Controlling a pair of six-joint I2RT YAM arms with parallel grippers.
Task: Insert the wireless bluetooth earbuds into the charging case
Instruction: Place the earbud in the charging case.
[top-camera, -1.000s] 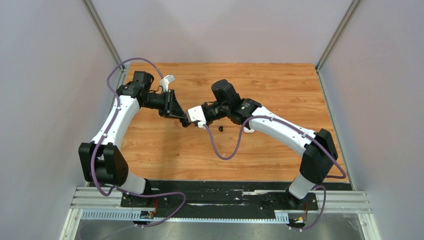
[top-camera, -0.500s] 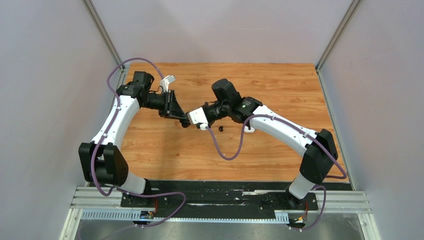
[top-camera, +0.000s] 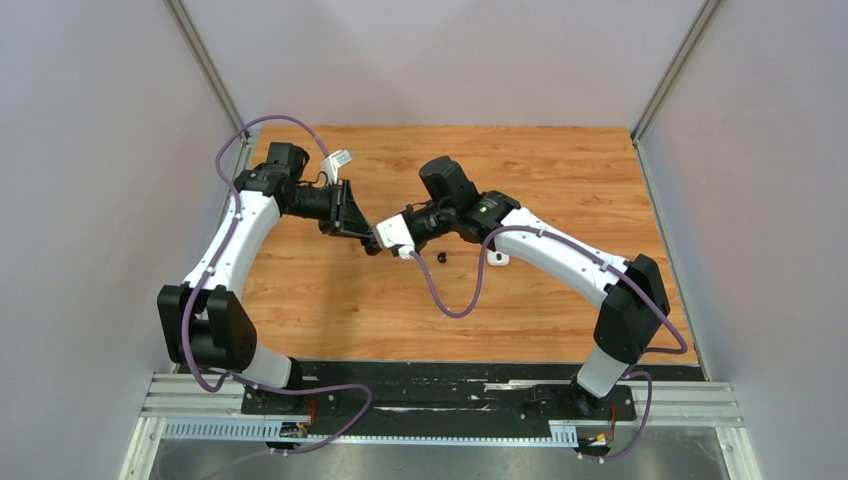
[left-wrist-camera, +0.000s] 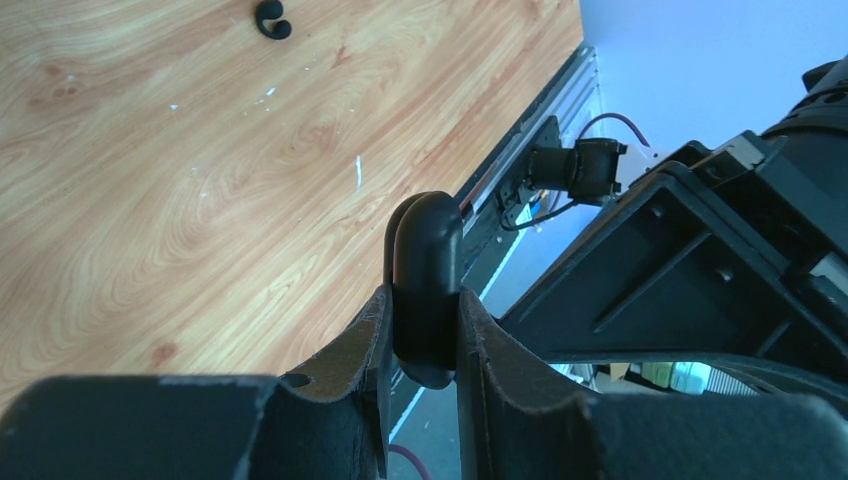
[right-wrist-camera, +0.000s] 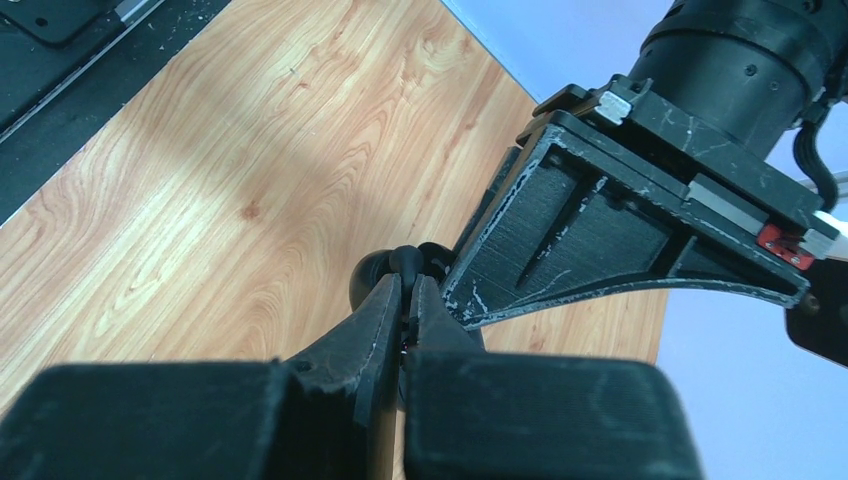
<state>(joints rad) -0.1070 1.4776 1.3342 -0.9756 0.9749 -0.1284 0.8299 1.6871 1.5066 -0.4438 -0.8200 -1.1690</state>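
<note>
Our left arm (top-camera: 235, 240) and right arm (top-camera: 560, 255) bend inward, grippers nearly tip to tip. Our left gripper (left-wrist-camera: 425, 300) clamps the black case (left-wrist-camera: 425, 235). Our right gripper (right-wrist-camera: 407, 290) pinches a black earbud (right-wrist-camera: 405, 260).

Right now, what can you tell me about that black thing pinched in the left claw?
The black case looks like smooth plastic, rounded like a pebble, with a seam over its top suggesting two halves. It stands on edge, squeezed between both fingers of the left gripper, held above the wooden table. Whether it is open cannot be told.
</note>
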